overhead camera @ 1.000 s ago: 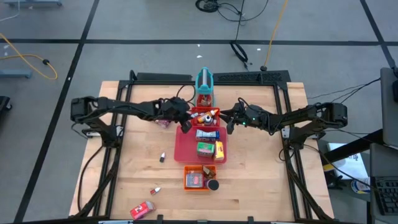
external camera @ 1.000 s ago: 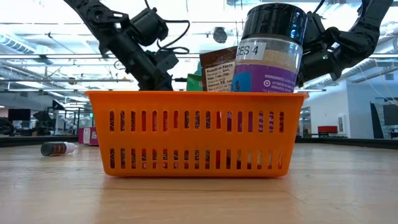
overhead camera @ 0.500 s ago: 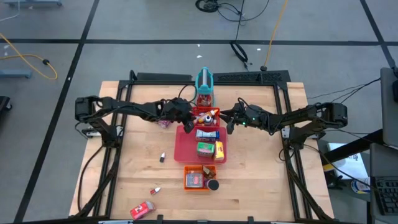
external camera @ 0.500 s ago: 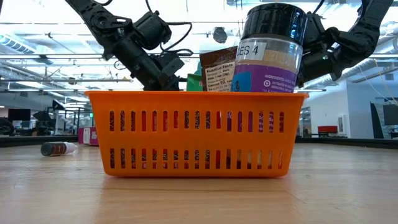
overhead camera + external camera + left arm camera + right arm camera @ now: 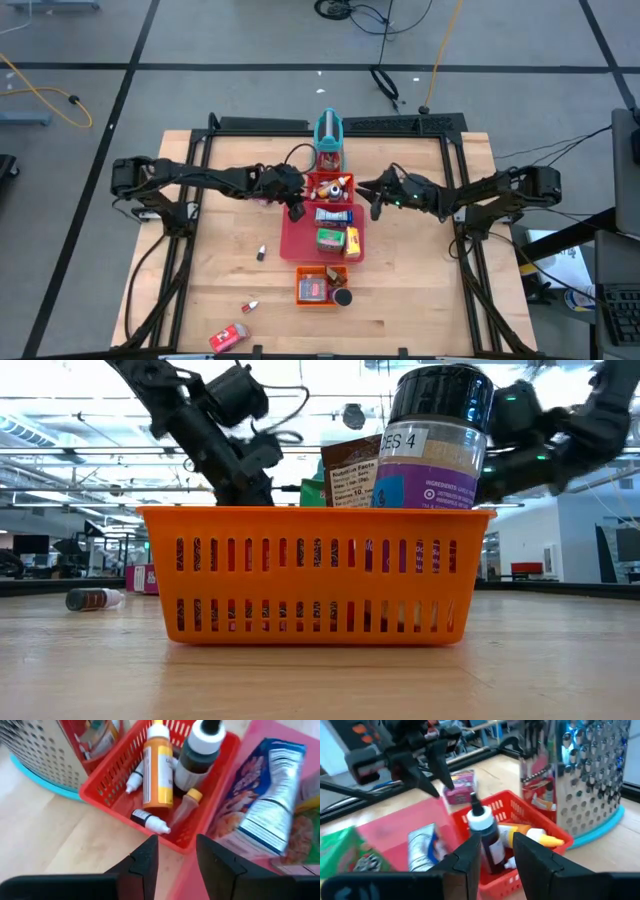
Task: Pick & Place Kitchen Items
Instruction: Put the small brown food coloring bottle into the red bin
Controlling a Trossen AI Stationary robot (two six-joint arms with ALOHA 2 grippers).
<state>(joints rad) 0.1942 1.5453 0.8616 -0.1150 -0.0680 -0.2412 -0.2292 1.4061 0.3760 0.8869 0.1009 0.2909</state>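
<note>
Left fingers: the left gripper (image 5: 175, 865) hangs with its two dark fingers (image 5: 145, 865) parted and nothing between them, just above the near wall of the small red slotted plastic basket (image 5: 112, 782).
Right fingers: the right gripper (image 5: 495, 855) is parted too, holding nothing, at the right side of the same basket.
Basket contents: an orange squeeze bottle with a white cap (image 5: 156, 772), a dark bottle with a white collar (image 5: 197, 755), a tiny dark bottle with a white cap (image 5: 150, 821) and a small yellow-capped vial (image 5: 186, 806) lie together inside.
Basket place: centre of the table, toward its far edge, touching the far end of the flat red plastic tray (image 5: 295, 238).
Tray load: a blue-white packet (image 5: 333, 214) lies across its middle, a green box (image 5: 329, 238) and a yellow box (image 5: 352, 240) side by side toward the near edge.
Orange basket: an orange slotted plastic basket (image 5: 315, 572) sits just nearer than the tray, holding a brown packet (image 5: 350, 472); a dark purple can with a black lid (image 5: 432, 440) stands inside it too.
Pink-purple packet: (image 5: 263, 197) on the wood left of the red basket, under the left arm.
Loose items: a tiny bottle (image 5: 261, 252) left of the tray, another (image 5: 249, 305) nearer the near edge, a red box (image 5: 230, 337) at the near edge.
Stand: an upright teal metal grater stand (image 5: 329, 131) beyond the red basket.
Table: light wooden top (image 5: 420, 290).
</note>
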